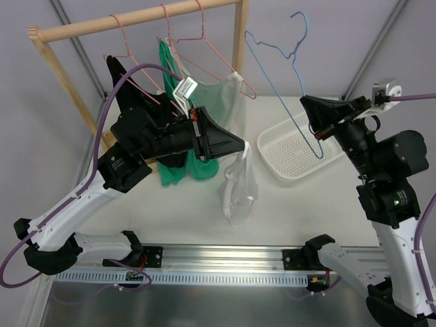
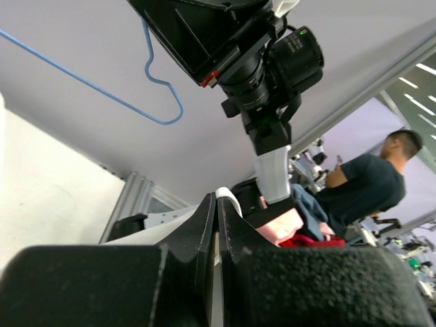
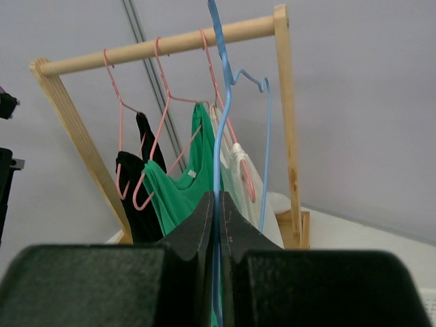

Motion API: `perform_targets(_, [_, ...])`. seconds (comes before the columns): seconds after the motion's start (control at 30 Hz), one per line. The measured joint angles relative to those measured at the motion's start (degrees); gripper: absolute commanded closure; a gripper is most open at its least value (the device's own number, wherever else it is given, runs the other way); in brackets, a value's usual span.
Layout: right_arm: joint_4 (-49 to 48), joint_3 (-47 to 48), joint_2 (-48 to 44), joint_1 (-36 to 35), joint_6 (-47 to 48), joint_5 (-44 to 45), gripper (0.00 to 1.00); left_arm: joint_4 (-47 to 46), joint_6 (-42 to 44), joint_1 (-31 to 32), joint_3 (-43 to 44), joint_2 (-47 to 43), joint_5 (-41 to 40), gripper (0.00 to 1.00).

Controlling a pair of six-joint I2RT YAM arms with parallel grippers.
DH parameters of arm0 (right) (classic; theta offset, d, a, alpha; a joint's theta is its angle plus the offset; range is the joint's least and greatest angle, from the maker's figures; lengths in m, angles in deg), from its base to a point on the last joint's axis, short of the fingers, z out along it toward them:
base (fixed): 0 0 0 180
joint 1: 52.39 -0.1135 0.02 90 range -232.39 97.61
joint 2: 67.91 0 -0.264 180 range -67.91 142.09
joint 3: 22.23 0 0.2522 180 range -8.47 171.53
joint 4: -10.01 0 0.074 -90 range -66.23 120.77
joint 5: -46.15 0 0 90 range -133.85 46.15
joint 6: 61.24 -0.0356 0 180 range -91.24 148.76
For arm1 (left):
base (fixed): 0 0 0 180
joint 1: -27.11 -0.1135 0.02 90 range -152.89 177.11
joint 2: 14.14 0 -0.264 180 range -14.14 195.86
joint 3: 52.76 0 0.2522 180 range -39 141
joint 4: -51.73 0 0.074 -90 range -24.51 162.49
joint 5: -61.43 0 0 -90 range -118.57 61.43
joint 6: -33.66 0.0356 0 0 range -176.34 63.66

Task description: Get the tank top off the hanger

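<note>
Beside perforated tray (image 1: 283,151), limp tank top (image 1: 238,187) hangs.

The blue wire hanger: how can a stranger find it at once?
Start from the wooden clothes rack at the back. To its right, above the white perforated plastic tray, the right gripper holds the blue wire hanger. It alone is blue; the pink wire hangers hang on the rack.

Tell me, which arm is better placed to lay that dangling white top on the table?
Left. The left gripper is shut on the white tank top, which hangs from it over the table. The right gripper is busy, shut on the blue hanger by the white basket.
</note>
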Motion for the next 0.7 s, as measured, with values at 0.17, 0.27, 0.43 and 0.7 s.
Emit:
perform_targets(0.17, [2.9, 1.2, 3.9, 0.0, 1.5, -1.9, 1.0, 3.5, 3.5, -0.3, 0.0, -0.7, -2.4, 1.0])
perform_targets(0.27, [3.6, 3.6, 8.0, 0.0, 2.3, -2.9, 1.0, 5.0, 5.4, -0.3, 0.0, -1.7, -3.5, 1.0])
perform_targets(0.43, [4.0, 7.9, 15.5, 0.0, 3.1, -4.6, 1.0, 5.8, 7.3, -0.3, -0.2, -3.5, -5.2, 1.0])
perform_targets(0.7, [2.0, 16.3, 26.7, 0.8, 2.3, -7.8, 1.0, 7.0, 9.2, -0.3, -0.8, -5.2, -7.0, 1.0])
